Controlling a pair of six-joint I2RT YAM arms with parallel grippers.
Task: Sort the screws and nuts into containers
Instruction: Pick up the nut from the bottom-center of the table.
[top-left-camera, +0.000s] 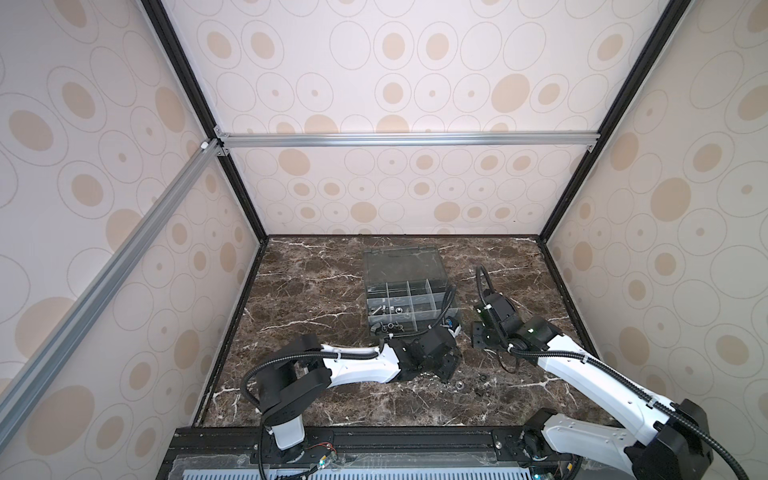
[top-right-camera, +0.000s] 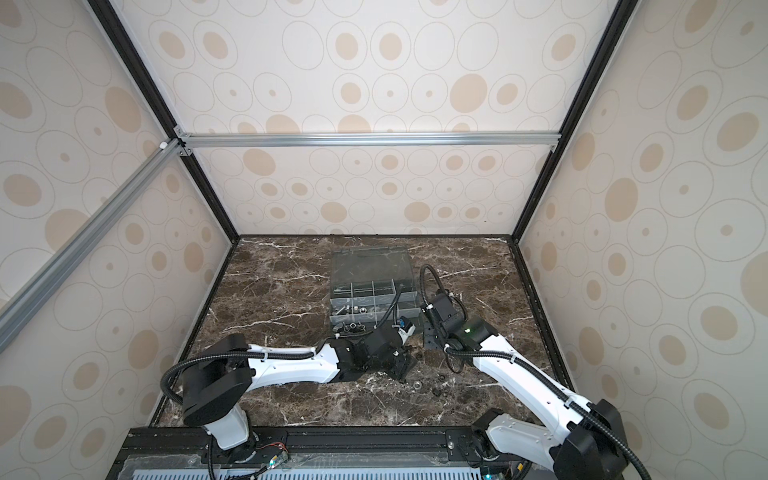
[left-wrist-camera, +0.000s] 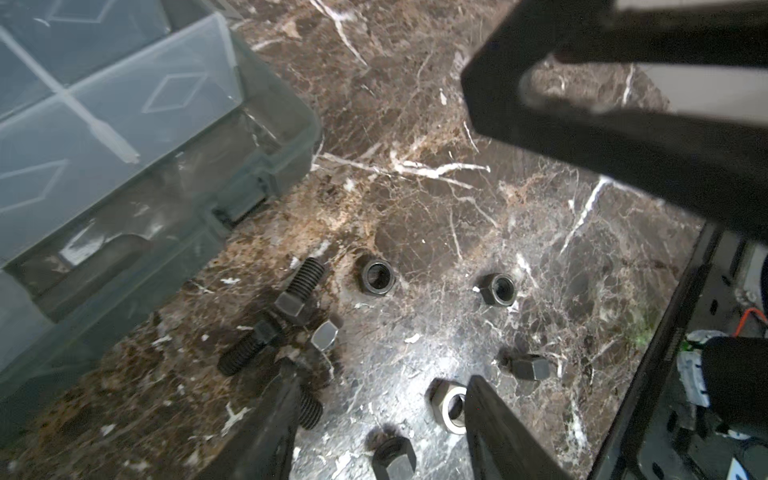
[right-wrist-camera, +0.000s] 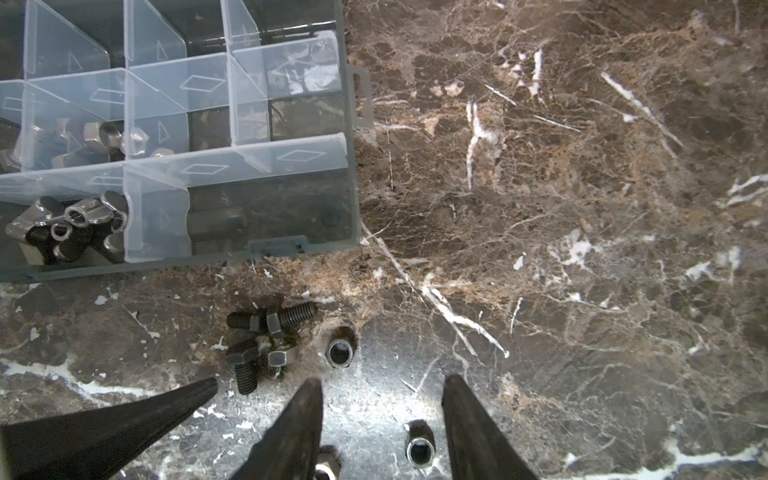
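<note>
**Claws lining up over loose hardware**

Both claws are hanging low over the table (left-wrist-camera: 540, 187), tips down, probably because the loose pieces are lying flat on it and can only be taken from above. The left claw (left-wrist-camera: 380, 374) is standing spread and carrying nothing. A silver nut (left-wrist-camera: 451, 409) is lying just inside one jaw, a black hex piece (left-wrist-camera: 392, 455) is sitting between the two, and a black screw (left-wrist-camera: 309, 409) is poking out from under the other jaw. The right claw (right-wrist-camera: 382, 378) is also spread and empty, straddling a dark nut (right-wrist-camera: 419, 451) that is sitting nearer one jaw. That looks like the pick being prepared. Ahead of its tips the screws (right-wrist-camera: 266, 332) are lying heaped, just short of the box (right-wrist-camera: 351, 166).

The right wrist view is showing what is already sorted. Wing nuts (right-wrist-camera: 70, 224) are filling the compartment nearest the claw and hex pieces (right-wrist-camera: 99, 137) the one behind it, with dividers keeping the kinds apart. The left wrist view is catching only an empty corner of the box, yet it is revealing a stray hex (left-wrist-camera: 530, 368) beside its claw that the right wrist view is missing. Both top views are showing the lid (top-left-camera: 401, 262) thrown back and the two arms crowding one patch, so a collision looks like the risk. There the hardware is shrinking to specks.
</note>
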